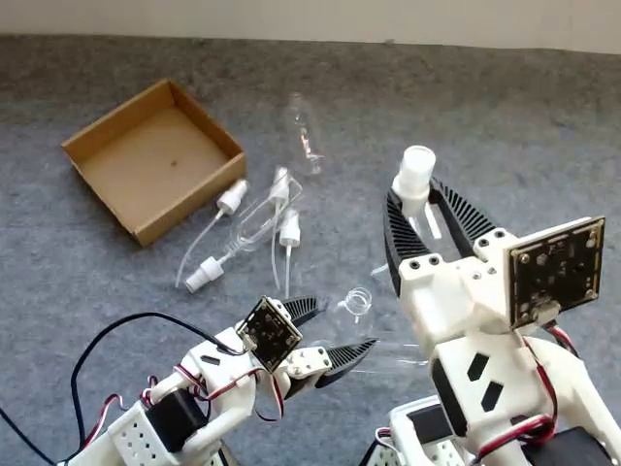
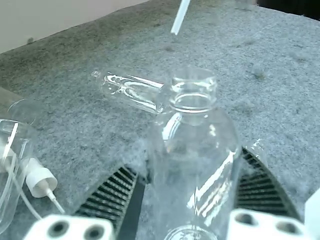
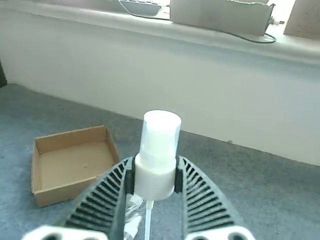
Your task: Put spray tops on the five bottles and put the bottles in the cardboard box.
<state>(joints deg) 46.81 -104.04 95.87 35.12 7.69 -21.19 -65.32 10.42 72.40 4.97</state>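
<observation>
On the grey felt table (image 1: 543,107) we find one cardboard box (image 1: 155,160), open side up, at the far left. Two grippers come next. The left gripper (image 1: 344,325) has its jaws closed against the sides of a clear uncapped bottle (image 2: 192,150), whose open neck points up. The right gripper (image 3: 155,172) pinches one white spray top (image 3: 159,150) by its collar, with the tube hanging below. We count three more bottles with certainty: a lying bottle (image 2: 130,90) just behind the held one, a far bottle (image 1: 303,131) to the right of the box, and a middle bottle (image 1: 254,221) among four loose spray tops (image 1: 231,197) — five tops altogether.
</observation>
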